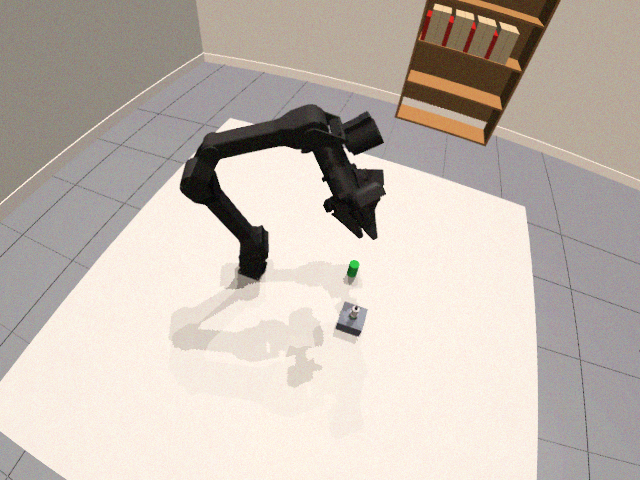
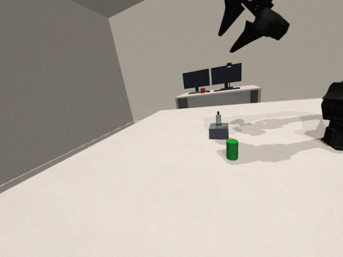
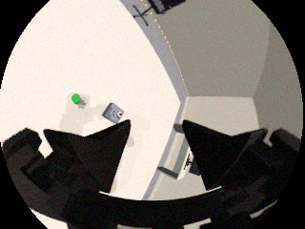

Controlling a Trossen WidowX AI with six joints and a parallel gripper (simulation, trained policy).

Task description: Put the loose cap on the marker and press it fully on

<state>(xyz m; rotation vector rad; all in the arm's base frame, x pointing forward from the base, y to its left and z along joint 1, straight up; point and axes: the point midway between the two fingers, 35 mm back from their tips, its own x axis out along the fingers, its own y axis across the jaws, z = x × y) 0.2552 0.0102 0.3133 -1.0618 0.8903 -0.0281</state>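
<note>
The green cap (image 1: pixel 353 268) (image 2: pixel 232 149) (image 3: pixel 76 98) stands upright and loose on the white table (image 1: pixel 439 310) (image 2: pixel 110 193). The marker (image 1: pixel 354 312) (image 2: pixel 218 119) (image 3: pixel 118 114) stands upright in the grey holder block (image 1: pixel 349 328) (image 2: pixel 218 133) (image 3: pixel 111 111), with its dark tip bare on top. The block is a short way from the cap. My gripper (image 1: pixel 368 237) (image 2: pixel 224 44) (image 3: pixel 156 123) is open and empty, tilted, high above the table and the cap. In the wrist view the cap and the block both lie left of the space between the fingertips.
The arm's base (image 1: pixel 253 258) (image 2: pixel 333 135) stands on the table, to the left in the top view. A bookshelf (image 1: pixel 454 90) stands beyond the table. A desk (image 2: pixel 218 92) with two monitors stands in the background of the exterior view.
</note>
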